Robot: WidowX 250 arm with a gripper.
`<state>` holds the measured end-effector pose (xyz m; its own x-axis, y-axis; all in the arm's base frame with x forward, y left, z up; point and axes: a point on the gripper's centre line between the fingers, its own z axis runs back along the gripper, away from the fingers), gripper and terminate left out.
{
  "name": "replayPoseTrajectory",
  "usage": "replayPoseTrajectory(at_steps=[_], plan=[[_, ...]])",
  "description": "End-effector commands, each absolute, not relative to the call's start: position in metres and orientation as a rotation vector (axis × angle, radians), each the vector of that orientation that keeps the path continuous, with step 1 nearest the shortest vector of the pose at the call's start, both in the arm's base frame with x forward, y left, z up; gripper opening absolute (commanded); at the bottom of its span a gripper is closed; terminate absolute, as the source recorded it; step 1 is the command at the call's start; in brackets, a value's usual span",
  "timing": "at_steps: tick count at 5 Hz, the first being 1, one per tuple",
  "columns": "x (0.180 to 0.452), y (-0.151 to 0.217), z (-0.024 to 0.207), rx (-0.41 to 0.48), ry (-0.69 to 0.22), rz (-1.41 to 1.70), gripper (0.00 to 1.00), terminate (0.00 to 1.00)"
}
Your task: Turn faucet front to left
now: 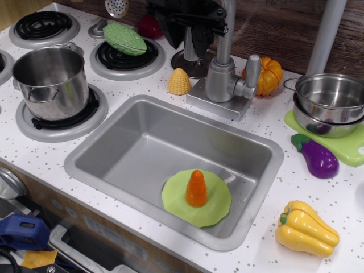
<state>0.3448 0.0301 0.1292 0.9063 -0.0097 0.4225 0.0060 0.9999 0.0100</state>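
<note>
The silver-grey faucet (220, 77) stands on its base plate (219, 107) behind the sink, with its lever knob (252, 69) pointing right. Its thin pipe rises out of the top of the frame and curves back down to the left. The spout end (186, 48) hangs over the dark round pot lid behind the corn. My black gripper (187, 35) is at the top centre, its fingers on either side of the spout end and closed on it.
The grey sink (114, 142) holds a green plate (219, 207) with an orange carrot (196, 189). Yellow corn (179, 81) and an orange pumpkin (272, 74) flank the faucet. A steel pot (48, 79) stands left. Stacked bowls (330, 102), an eggplant (318, 159), a yellow pepper (304, 227) and a slanted grey pole (325, 34) are at the right.
</note>
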Motion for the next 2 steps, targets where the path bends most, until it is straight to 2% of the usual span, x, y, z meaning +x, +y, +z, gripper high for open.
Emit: replayPoseTrajectory(at_steps=[1, 2], plan=[[0.354, 0.049, 0.140, 0.030, -0.506, -0.027, 0.00, 0.00], [0.357, 0.063, 0.147, 0.033, -0.493, -0.105, 0.00, 0.00]])
